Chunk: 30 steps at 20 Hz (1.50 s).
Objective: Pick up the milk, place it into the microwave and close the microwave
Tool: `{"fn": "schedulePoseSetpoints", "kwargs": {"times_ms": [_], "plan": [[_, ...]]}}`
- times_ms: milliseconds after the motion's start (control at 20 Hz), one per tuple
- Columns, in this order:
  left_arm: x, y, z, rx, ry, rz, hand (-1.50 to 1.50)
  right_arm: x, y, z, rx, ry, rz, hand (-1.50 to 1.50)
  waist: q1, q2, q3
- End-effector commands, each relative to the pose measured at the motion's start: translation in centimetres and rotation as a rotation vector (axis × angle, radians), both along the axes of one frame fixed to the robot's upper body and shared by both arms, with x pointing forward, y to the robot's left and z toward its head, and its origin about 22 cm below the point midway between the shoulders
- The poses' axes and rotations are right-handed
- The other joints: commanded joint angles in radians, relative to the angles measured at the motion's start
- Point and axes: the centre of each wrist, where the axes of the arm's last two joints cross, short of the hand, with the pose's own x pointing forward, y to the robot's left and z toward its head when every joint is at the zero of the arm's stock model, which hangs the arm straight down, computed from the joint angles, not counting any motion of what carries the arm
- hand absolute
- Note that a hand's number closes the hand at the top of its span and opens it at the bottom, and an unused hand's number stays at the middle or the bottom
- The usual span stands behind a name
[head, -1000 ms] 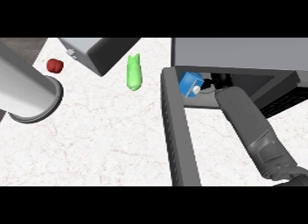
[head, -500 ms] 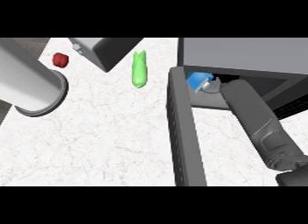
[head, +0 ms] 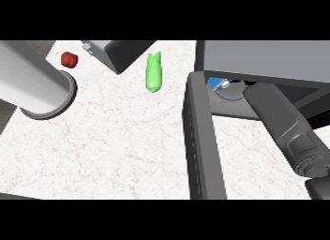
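Since the earlier frame the right forearm has pushed deeper into the microwave; the milk now sits just inside the cavity, at its left. Right hand hidden inside: cannot tell its state. Left hand out of view. Judgement: release with the carton upright, withdraw straight, then swing the door shut. No legible writing.

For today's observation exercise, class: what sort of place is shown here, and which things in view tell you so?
Most likely a kitchen counter. A pale marble-patterned countertop carries a dark microwave with its door swung open and a blue and white milk carton just inside; a green vegetable-like item lies nearby.
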Motion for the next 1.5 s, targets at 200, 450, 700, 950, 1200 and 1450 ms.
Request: {"fn": "schedulePoseSetpoints", "kwargs": {"times_ms": [200,450,700,950,1200,1450], "plan": [[0.8,0.2,0.2,0.039,0.021,0.005,-1.50,-1.1,-3.8,-1.7,-0.142,0.017,-0.341,-1.50,0.015,0.009,-0.004],[1.3,0.1,0.3,0.053,0.010,-0.002,-1.50,0.4,-2.4,1.2,-0.105,-0.010,-0.118,-1.50,0.022,0.008,0.000],[2.0,0.1,0.0,0.068,0.018,-0.068,-1.50,0.5,-1.1,1.1,-0.066,0.004,-0.032,-1.50,0.024,0.006,-0.001],[2.9,-0.1,-0.7,0.068,0.026,-0.136,-1.50,0.4,0.1,0.7,0.008,0.041,0.064,-1.50,0.011,0.000,-0.002],[3.0,-1.2,-0.4,0.084,0.013,-0.213,-1.50,0.5,1.0,0.9,0.155,0.063,0.141,-1.50,0.001,-0.013,-0.001],[4.1,-2.4,-1.4,0.063,0.017,-0.264,-1.50,-0.7,0.9,-1.5,0.319,0.089,0.228,-1.50,-0.034,-0.018,-0.002]]}}
